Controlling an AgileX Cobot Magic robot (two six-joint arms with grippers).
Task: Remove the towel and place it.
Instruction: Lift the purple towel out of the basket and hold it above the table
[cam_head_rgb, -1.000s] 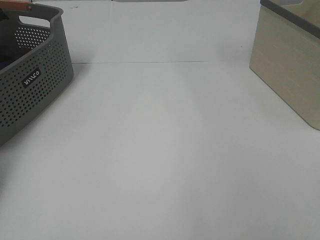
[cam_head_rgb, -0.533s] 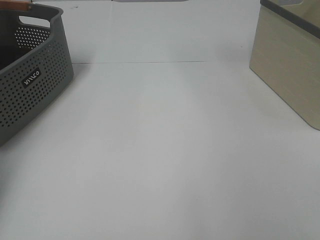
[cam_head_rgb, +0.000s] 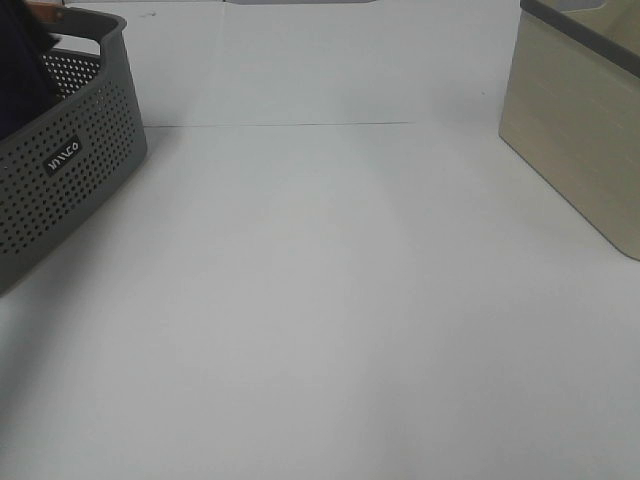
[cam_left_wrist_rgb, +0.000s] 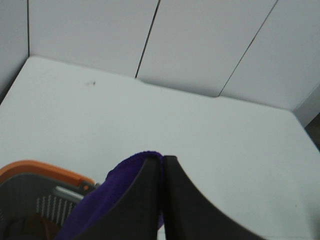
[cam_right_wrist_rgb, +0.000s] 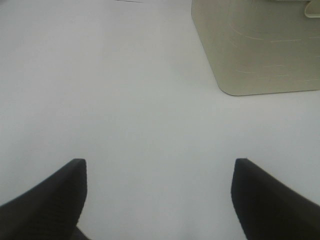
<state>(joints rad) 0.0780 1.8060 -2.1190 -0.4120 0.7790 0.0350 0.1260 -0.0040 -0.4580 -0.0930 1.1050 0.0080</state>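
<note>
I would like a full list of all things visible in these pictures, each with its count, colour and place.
towel: one, deep purple, hanging over the basket, pinched by the left gripper
basket: one, grey, perforated, at the table's left edge in the high view
box: one, beige with a dark rim, at the far right
orange rim: one, orange, next to the basket; what it belongs to is unclear
table: one, white, under everything
left gripper: one, black, shut on the towel
right gripper: one, black, open, above bare table near the box
</note>
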